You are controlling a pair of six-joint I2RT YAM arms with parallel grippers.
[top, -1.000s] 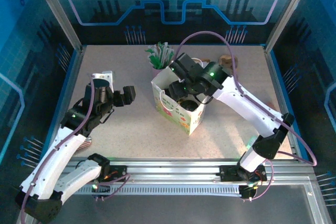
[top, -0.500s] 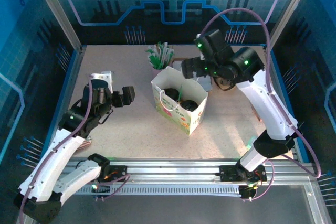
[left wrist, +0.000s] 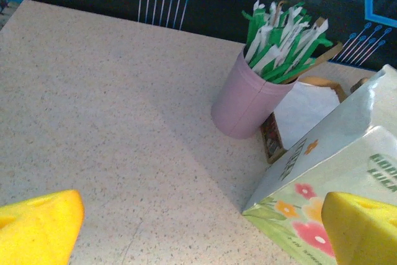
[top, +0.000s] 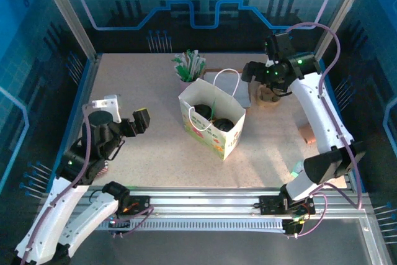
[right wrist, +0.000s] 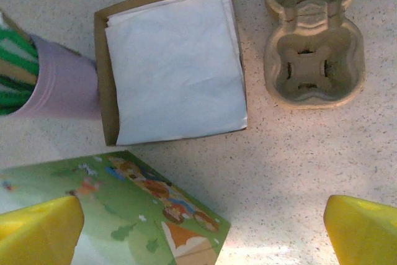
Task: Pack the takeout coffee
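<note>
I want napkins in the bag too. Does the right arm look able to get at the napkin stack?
Probably yes: the right fingers hang open above the napkins, which lie uncovered in their cardboard tray, with nothing between.

Right claw [top: 249,74] has left the paper bag [top: 217,142], apparently empty, open; left claw [top: 141,120] drew back.

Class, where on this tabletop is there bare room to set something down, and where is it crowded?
Bare: the far-left table left of the pink cup; the near-right stretch beside the paper bag. Crowded: pink cup, napkin box and cup carrier cluster behind the bag.
</note>
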